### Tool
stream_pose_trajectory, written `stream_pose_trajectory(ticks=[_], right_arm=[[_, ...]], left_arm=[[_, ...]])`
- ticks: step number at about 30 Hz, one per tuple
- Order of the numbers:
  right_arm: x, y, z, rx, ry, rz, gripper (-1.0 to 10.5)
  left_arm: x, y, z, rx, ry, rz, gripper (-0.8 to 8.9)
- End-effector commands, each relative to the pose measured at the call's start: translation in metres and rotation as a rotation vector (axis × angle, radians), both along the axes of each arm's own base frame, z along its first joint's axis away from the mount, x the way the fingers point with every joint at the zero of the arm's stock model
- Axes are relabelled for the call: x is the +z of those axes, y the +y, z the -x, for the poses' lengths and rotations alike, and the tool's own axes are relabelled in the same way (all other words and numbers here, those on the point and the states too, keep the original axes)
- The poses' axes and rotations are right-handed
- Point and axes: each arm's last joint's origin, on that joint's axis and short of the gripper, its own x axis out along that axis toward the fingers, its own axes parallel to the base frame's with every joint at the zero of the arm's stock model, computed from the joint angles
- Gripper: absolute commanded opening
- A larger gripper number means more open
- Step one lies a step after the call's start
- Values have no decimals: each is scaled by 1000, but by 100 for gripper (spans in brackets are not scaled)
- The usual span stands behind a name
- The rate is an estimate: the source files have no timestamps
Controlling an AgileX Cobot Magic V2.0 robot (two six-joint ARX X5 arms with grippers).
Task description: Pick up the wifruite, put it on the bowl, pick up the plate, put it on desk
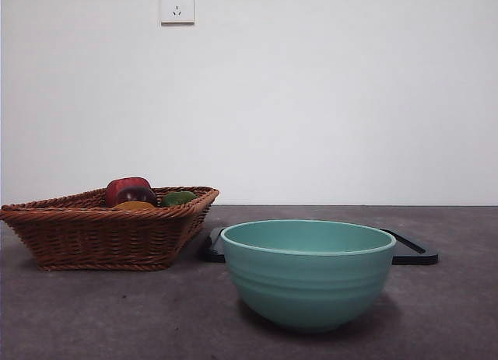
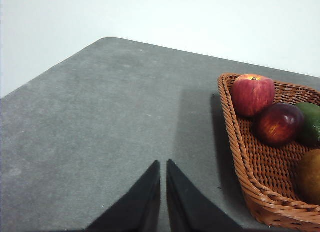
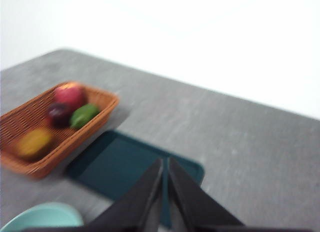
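Front view shows the teal bowl (image 1: 308, 272) standing empty on the grey counter (image 1: 93, 313), with a dark flat plate (image 1: 412, 251) lying just behind it. A wicker basket (image 1: 101, 235) sits to one side of the bowl, apart from it. Inside the basket lie 4 fruits: a red apple (image 2: 252, 94), a dark purple fruit (image 2: 278, 123), a green fruit (image 2: 311, 123), and the dull-orange wifruite (image 3: 33, 143), which rests at the basket's end away from the apple. The left end effector (image 2: 163, 164) hangs above bare counter just beside the basket, its 2 jaws pressed nearly together and holding nothing. The right end effector (image 3: 165, 162) hovers high, short of the plate, jaws likewise closed and empty; that view is blurred.
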Motion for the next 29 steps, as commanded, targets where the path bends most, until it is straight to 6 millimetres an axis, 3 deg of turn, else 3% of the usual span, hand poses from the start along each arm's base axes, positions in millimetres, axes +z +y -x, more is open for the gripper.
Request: stream_pose_trajectory(ticks=[1, 6, 12, 18, 29], right_arm=[[-42, 2, -18, -4, -99, -26, 10], [-110, -13, -22, -143, -141, -44, 10], [-151, -24, -25, -265, -100, -30, 10], [-172, -31, -28, -348, -52, -19, 10], [-178, -36, -27, -441, 18, -15, 10]], left_arm=[[-7, 0, -1, 3, 27, 1, 19], [-7, 0, -1, 3, 27, 1, 19], [-7, 0, -1, 3, 27, 1, 19], [-7, 0, -1, 3, 27, 1, 19], [-7, 0, -1, 3, 27, 1, 19]])
